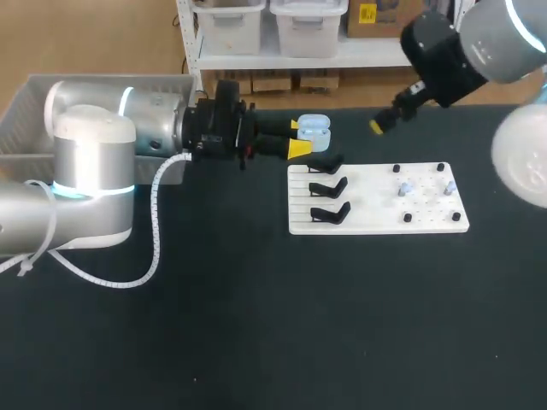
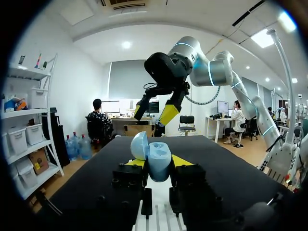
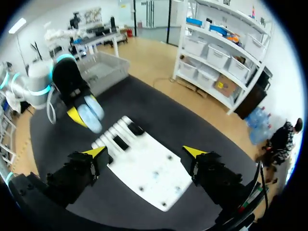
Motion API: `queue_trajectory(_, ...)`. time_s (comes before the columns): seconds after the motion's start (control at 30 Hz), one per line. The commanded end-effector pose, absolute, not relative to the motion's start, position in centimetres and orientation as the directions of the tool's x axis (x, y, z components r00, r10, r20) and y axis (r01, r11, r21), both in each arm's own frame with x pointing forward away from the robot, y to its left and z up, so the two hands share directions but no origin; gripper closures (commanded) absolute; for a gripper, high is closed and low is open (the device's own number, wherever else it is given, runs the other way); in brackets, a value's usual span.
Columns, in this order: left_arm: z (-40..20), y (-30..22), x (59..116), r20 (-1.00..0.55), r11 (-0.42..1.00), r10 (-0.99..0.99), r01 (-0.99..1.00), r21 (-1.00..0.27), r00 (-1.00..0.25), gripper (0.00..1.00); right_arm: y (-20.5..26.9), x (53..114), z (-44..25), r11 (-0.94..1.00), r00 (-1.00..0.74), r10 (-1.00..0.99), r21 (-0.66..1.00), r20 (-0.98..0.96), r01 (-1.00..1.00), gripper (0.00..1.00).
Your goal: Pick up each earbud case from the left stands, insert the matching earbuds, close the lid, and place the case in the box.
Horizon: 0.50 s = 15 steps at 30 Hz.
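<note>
A light blue earbud case (image 1: 314, 131) with its lid swung open is held above the table, just behind the white board (image 1: 376, 218); my left gripper (image 1: 301, 138) is shut on it. In the left wrist view the case (image 2: 158, 161) stands upright between my left gripper's (image 2: 158, 167) yellow tips. Three black stands (image 1: 329, 186) on the board's left part are bare. Small pale earbuds (image 1: 406, 188) lie among black pegs on its right part. My right gripper (image 1: 380, 124) hangs open above the board's far side; in its own view the right gripper (image 3: 146, 152) spans the board (image 3: 144, 168).
A grey bin (image 1: 26, 107) stands at the table's back left behind my left arm, also visible as the bin (image 3: 103, 72) in the right wrist view. The board's black pegs (image 1: 408, 218) stick up on its right half. Dark tabletop lies in front of the board.
</note>
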<state>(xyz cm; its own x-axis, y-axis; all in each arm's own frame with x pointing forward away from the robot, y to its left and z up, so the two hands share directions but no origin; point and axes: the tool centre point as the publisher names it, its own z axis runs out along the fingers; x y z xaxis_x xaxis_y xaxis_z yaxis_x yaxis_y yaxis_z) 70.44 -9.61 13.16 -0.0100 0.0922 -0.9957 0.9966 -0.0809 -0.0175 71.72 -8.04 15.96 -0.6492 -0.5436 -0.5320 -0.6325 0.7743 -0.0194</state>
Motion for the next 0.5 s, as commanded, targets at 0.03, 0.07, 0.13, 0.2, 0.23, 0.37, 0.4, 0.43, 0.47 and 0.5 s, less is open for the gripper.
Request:
queue_trajectory(0.03,12.8,-9.8,70.4,-0.996,-0.078,0.094,0.997,-0.013,-0.005,1.0,-10.4,71.0,16.6,0.829,-0.699,-0.549,-0.194,-0.457,-0.524,0.0)
queue_trajectory(0.07,12.8,-9.8,70.3,-0.996,-0.079,0.094,0.997,-0.011,-0.003,1.0,-11.0,71.0,16.3,0.838,-0.711,-0.536,-0.184,-0.455,-0.513,0.0)
queue_trajectory(0.13,12.7,-9.9,70.2,-0.996,-0.081,0.091,0.997,-0.002,0.006,1.0,-12.0,71.0,15.6,0.849,-0.731,-0.519,-0.168,-0.443,-0.5,0.0)
queue_trajectory(0.2,12.7,-10.1,70.1,-0.996,-0.079,0.093,0.997,0.004,0.011,1.0,-12.8,70.9,15.0,0.857,-0.745,-0.508,-0.169,-0.432,-0.486,0.0)
queue_trajectory(0.23,12.7,-10.1,70.0,-0.996,-0.079,0.089,0.997,0.007,0.014,1.0,-13.2,70.9,14.7,0.861,-0.752,-0.503,-0.168,-0.426,-0.481,0.0)
queue_trajectory(0.37,12.8,-10.3,69.6,-0.996,-0.077,0.086,0.997,0.022,0.028,1.0,-14.7,71.0,13.3,0.863,-0.77,-0.503,-0.185,-0.392,-0.47,0.0)
queue_trajectory(0.4,12.8,-10.3,69.5,-0.996,-0.075,0.084,0.997,0.024,0.03,1.0,-15.0,71.0,13.0,0.864,-0.774,-0.502,-0.182,-0.385,-0.469,0.0)
queue_trajectory(0.43,12.8,-10.3,69.4,-0.996,-0.074,0.081,0.997,0.028,0.034,1.0,-15.2,71.0,12.7,0.865,-0.778,-0.501,-0.181,-0.379,-0.468,0.0)
queue_trajectory(0.47,12.8,-10.3,69.3,-0.996,-0.073,0.079,0.997,0.029,0.035,1.0,-15.6,71.0,12.3,0.864,-0.784,-0.502,-0.18,-0.365,-0.47,0.0)
queue_trajectory(0.5,12.8,-10.3,69.3,-0.997,-0.071,0.076,0.997,0.028,0.034,1.0,-15.8,71.0,11.9,0.864,-0.786,-0.503,-0.179,-0.361,-0.47,0.0)
